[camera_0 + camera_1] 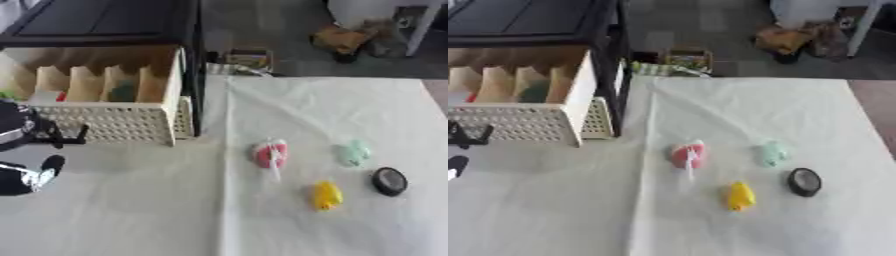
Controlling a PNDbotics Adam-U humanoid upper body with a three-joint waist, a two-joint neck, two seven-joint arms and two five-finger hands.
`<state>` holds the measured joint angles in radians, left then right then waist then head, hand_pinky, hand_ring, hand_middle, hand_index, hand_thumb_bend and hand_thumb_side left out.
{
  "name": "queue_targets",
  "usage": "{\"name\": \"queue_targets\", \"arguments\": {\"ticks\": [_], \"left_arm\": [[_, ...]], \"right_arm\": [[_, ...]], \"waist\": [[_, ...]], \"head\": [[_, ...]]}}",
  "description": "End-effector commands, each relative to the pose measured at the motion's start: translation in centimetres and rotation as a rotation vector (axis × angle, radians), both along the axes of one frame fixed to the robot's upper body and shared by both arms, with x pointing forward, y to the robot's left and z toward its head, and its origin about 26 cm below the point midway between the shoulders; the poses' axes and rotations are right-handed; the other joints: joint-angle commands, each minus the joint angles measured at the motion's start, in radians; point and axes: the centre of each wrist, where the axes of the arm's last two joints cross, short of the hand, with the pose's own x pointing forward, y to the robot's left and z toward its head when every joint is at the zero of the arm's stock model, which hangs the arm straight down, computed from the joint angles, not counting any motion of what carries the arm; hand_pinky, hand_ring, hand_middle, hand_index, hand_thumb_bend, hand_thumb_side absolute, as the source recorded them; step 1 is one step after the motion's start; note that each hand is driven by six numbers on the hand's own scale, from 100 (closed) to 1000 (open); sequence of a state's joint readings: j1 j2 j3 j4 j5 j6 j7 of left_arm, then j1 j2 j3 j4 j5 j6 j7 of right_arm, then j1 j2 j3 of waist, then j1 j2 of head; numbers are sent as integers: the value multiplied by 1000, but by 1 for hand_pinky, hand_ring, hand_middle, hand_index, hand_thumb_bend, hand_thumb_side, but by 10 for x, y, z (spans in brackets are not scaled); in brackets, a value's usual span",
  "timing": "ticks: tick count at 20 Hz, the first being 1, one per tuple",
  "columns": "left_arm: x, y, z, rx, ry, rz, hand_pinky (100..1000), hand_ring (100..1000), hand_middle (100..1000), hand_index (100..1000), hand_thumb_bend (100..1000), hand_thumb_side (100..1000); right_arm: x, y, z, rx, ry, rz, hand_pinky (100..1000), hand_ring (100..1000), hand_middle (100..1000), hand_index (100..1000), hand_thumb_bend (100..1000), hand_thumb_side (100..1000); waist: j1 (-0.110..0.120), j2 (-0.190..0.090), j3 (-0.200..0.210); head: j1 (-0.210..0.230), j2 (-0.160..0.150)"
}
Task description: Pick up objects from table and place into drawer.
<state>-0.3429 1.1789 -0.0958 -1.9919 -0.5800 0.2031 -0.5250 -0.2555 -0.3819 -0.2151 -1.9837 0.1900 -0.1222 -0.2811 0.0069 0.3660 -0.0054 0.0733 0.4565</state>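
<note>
Four small things lie on the white tablecloth right of centre: a pink-red one with a white strip [270, 154], a mint green one [353, 152], a yellow one [327, 195] and a black round one [389, 181]. The white mesh drawer [109, 122] stands pulled out of the dark cabinet [105, 22] at upper left, with wooden dividers inside. A green thing [122, 91] and a bit of red [59, 96] lie between the dividers. My left hand [39, 172] shows at the left edge, just in front of the drawer, fingers spread and holding nothing. My right hand shows in neither view.
A black cabinet post [196, 75] stands at the drawer's right corner. The table's far edge [332, 77] runs behind the things, and beyond it boxes and clutter [343, 39] sit on the floor. The cloth has a crease [226, 165] down the middle.
</note>
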Motion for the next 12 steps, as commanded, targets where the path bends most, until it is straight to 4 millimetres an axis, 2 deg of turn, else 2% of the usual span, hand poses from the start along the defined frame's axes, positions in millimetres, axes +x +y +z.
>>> {"name": "queue_targets", "arguments": {"ticks": [1, 4, 12], "left_arm": [[-4, 1, 12, 42, -27, 3, 100, 100, 100, 825, 105, 408], [-3, 0, 13, 8, -11, -21, 100, 100, 100, 952, 105, 408], [-5, 0, 25, -62, -14, -82, 100, 100, 100, 955, 105, 408]], "right_arm": [[-2, -1, 9, -9, -28, 0, 713, 603, 392, 733, 448, 745], [-2, -1, 9, -9, -28, 0, 713, 603, 392, 733, 448, 745], [-3, -1, 8, -10, -23, -2, 714, 603, 391, 733, 448, 746]], "waist": [[0, -24, 2], [-1, -25, 3], [-2, -28, 7]], "head": [[3, 2], [5, 2], [3, 7]]}}
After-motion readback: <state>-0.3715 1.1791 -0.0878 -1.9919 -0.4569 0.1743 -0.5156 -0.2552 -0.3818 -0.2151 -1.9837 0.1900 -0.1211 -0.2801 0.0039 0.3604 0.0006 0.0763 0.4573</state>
